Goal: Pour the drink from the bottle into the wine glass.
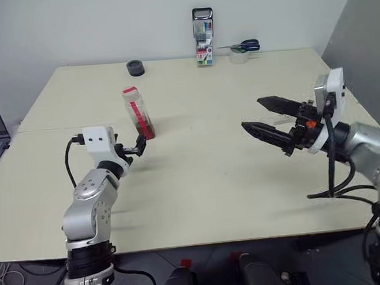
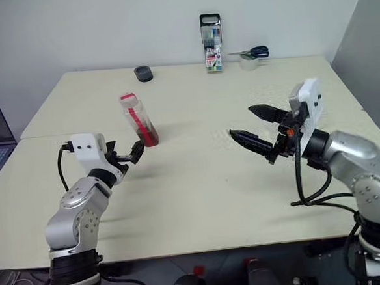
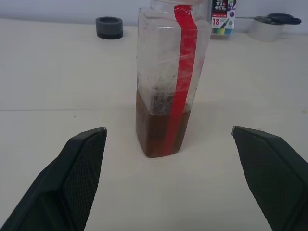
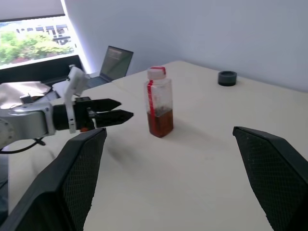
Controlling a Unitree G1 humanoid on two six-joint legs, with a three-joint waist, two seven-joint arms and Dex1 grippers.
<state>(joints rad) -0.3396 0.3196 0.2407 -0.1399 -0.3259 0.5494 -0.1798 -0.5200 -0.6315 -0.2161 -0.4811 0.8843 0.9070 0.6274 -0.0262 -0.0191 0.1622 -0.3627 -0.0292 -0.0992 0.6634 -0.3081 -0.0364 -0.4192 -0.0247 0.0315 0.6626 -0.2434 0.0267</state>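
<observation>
Beige table point(image 1: 199, 181) carries the bottle point(image 1: 139, 112), upright, capped. Our left gripper point(image 1: 131, 151) gapes empty just short of it, probably lining up; right gripper point(image 1: 266, 117) wide, empty, well apart.

Head pair looks down; wrist cameras (closer) share the bottle point(image 3: 166, 91).

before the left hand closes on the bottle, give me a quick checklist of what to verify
1. Left hand open wide: ok.
2. Bottle standing upright on the table: ok.
3. Bottle lined up between the left fingers: ok in the left wrist view, though it sits ahead of the tips, not yet between them.
4. Cap on the bottle: ok for lifting, not ok for pouring.
5. Right hand open and away from the bottle: ok.
6. Wine glass located: cannot tell.
</observation>
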